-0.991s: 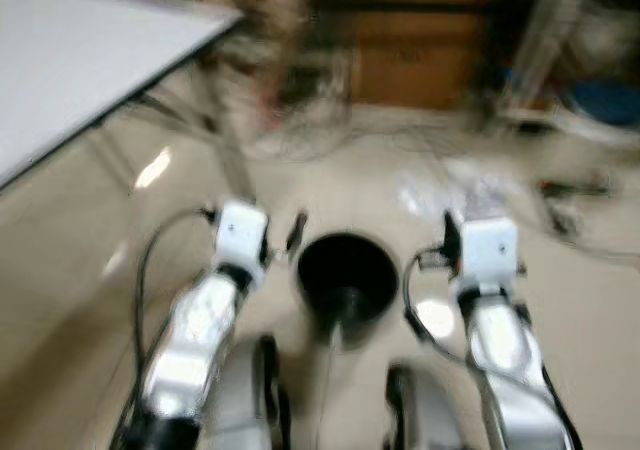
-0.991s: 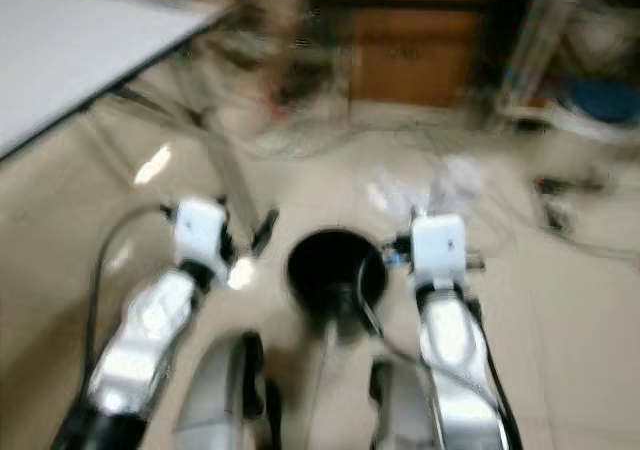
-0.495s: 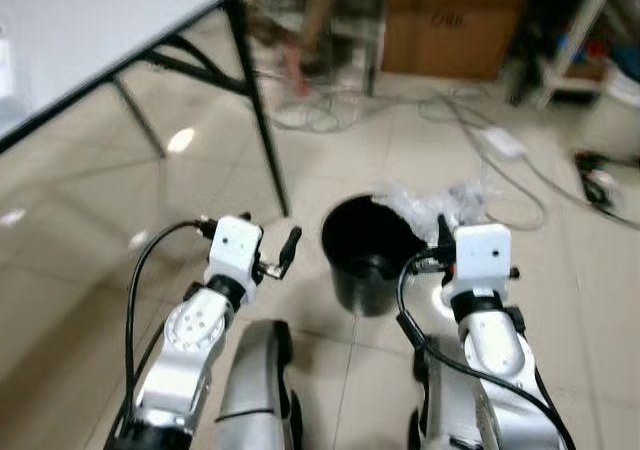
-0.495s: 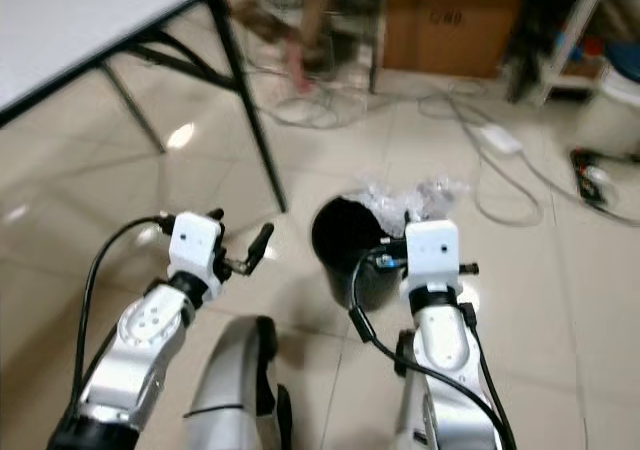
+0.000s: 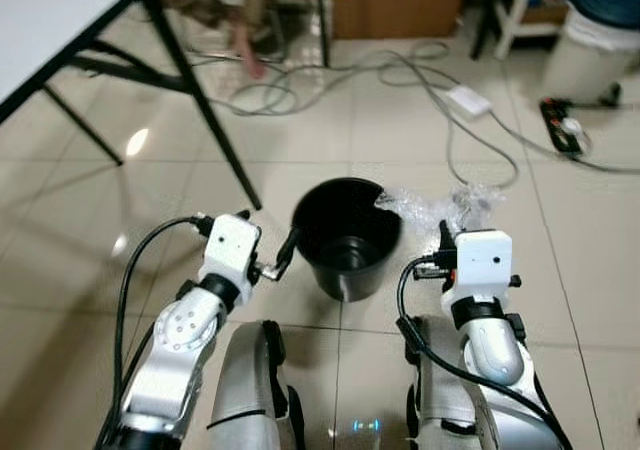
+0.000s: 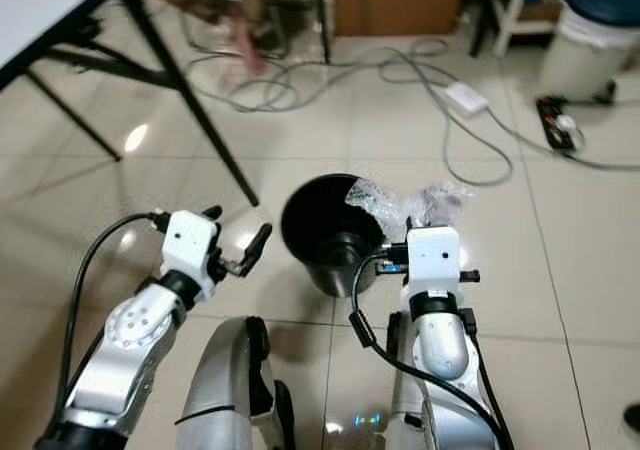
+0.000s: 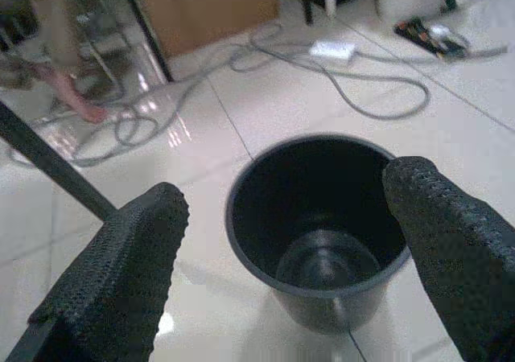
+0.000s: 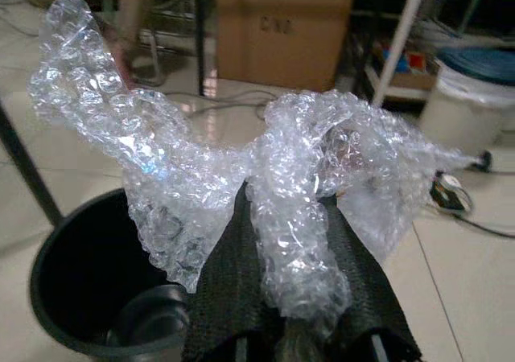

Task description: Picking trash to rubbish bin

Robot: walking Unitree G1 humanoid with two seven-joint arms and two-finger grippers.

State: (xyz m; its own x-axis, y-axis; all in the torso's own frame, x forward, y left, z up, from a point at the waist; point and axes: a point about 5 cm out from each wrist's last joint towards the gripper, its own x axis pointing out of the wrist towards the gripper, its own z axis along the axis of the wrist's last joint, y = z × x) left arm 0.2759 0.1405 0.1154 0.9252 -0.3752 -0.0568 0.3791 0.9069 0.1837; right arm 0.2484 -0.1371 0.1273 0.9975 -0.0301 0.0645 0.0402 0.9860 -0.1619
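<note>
A black round bin (image 5: 345, 288) stands upright on the tiled floor just ahead of me, with nothing inside it (image 7: 322, 314). My left gripper (image 7: 286, 193) is open, its two black fingers spread on either side of the bin's mouth, a little short of the near-left rim (image 5: 266, 234). My right gripper (image 8: 286, 217) is shut on a crumpled sheet of clear bubble wrap (image 8: 306, 161). That bubble wrap (image 5: 440, 208) hangs over the bin's right rim and partly beyond it. The right fingertips are buried in the wrap.
A black table leg (image 5: 200, 110) slants down left of the bin. Grey cables (image 5: 420, 70) and a power strip (image 5: 565, 125) lie on the floor behind. A white bin with a blue lid (image 5: 600, 30) and a cardboard box (image 5: 400, 0) stand farther back. A person's foot (image 5: 248, 62) is near the cables.
The whole picture has shifted and sharpened, so the camera moved. The bin sits slightly nearer and more central. Both grippers keep their posture, and the right one still holds the wrap.
</note>
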